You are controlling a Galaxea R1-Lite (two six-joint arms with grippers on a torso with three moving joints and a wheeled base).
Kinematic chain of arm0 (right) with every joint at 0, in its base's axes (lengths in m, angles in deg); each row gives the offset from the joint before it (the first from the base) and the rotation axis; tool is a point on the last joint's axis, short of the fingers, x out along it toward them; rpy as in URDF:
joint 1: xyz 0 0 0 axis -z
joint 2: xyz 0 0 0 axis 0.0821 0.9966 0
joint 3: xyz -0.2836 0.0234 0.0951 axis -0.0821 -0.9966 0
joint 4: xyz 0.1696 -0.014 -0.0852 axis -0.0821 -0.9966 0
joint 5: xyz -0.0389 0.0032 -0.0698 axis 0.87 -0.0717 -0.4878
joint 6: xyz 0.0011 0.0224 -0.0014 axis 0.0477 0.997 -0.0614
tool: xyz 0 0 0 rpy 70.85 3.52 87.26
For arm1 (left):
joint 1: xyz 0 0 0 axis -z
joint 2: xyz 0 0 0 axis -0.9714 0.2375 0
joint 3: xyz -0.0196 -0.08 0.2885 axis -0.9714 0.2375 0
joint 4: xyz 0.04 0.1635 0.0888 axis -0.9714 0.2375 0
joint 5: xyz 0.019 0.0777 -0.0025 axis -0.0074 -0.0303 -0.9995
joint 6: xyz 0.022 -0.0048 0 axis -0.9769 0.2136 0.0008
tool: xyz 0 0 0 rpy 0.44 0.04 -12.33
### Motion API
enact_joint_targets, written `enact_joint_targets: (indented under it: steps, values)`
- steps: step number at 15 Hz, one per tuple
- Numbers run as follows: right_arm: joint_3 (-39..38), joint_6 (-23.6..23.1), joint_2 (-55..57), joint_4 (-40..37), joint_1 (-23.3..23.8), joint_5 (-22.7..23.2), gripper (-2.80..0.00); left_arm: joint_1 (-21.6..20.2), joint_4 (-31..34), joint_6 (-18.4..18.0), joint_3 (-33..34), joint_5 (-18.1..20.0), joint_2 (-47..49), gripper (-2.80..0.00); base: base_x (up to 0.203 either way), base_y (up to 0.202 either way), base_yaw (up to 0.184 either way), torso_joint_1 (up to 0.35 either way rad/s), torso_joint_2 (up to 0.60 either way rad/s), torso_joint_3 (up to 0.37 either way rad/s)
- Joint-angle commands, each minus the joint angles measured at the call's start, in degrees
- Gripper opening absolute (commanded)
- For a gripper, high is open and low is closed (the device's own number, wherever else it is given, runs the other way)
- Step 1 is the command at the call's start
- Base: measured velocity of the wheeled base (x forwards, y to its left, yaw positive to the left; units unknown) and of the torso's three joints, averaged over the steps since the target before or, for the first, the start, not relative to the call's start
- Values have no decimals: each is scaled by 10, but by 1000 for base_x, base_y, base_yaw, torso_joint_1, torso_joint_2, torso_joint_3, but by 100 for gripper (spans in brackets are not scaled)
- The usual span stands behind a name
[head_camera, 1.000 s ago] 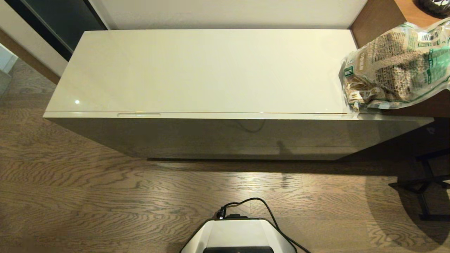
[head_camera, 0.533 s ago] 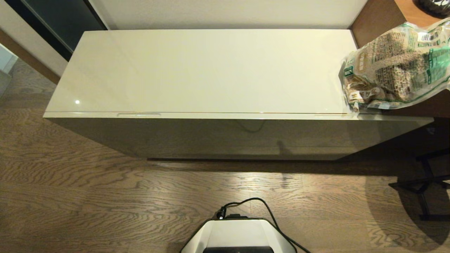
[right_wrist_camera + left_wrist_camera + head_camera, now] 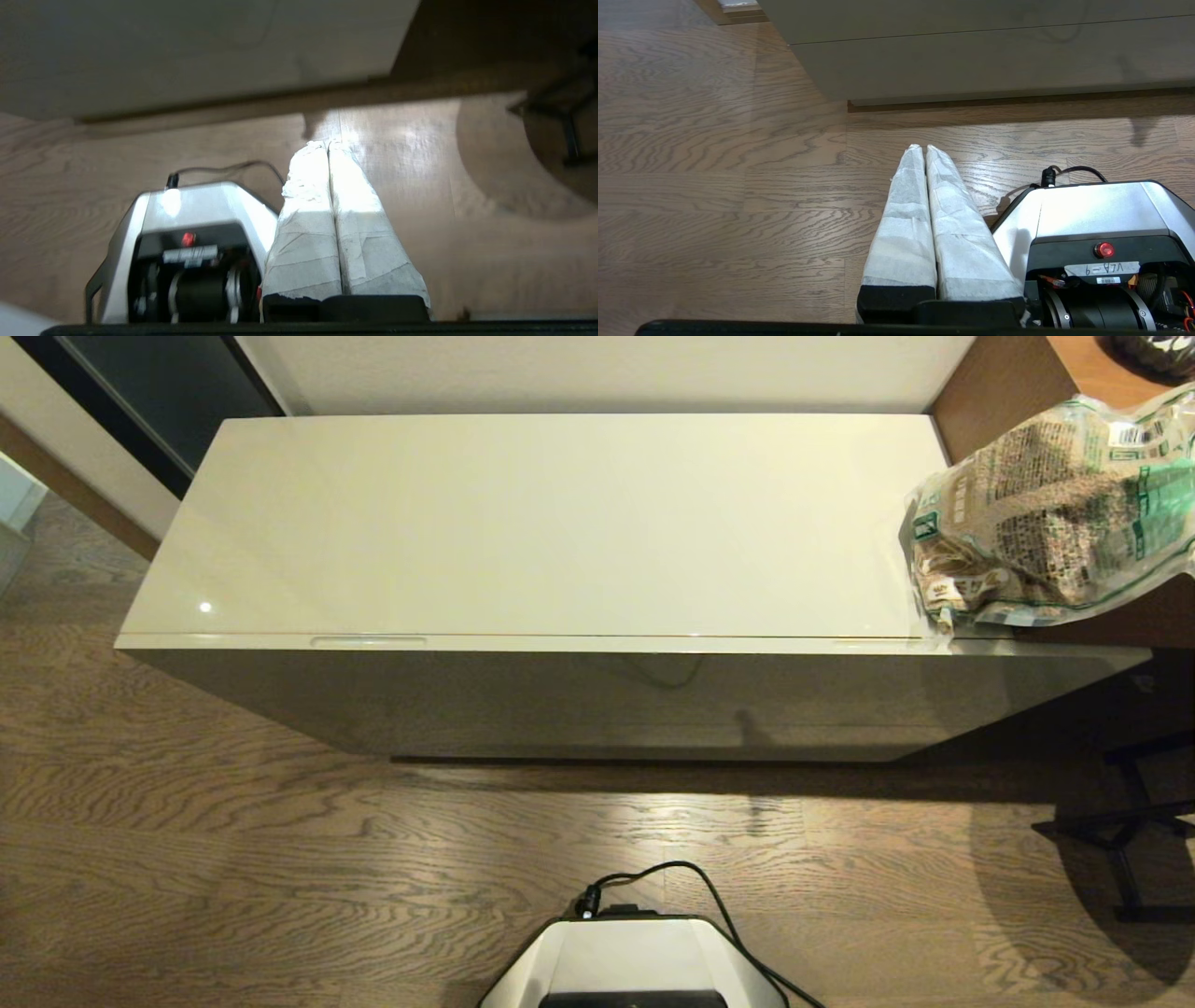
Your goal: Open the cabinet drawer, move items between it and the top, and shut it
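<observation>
At the bottom centre of the head view, the robot's white base (image 3: 635, 959) is seen on the wooden floor (image 3: 280, 859), with a black cable (image 3: 709, 896) looped from it. Neither arm is seen in the head view. In the left wrist view, the left gripper (image 3: 924, 150) is held low over the floor beside the base, its white-wrapped fingers (image 3: 903, 219) pressed together with nothing between them. In the right wrist view, the right gripper (image 3: 328, 143) is likewise held low by the base, its wrapped fingers (image 3: 364, 233) closed and empty. Further up the head view, the cabinet front (image 3: 607, 700) is seen shut. Above it, the glossy cream top (image 3: 541, 523) is spread across the frame. At the upper right, the clear crinkly bag (image 3: 1036, 513) of brown contents is laid across the top's right end and the brown desk (image 3: 1083, 364).
</observation>
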Motion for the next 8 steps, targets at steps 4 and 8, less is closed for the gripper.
enact_joint_targets:
  steps: [4, 8]
  values:
    - [-169, -28, -15, 251, 0, 18, -280, 0, 0, 1, 0, -1, 1, -280, 0, 0, 0, 0, 0, 0]
    - [-326, -62, -14, 423, 0, 40, -280, 0, 0, 0, 0, -1, 1, -280, 0, 0, 0, 0, 0, 0]
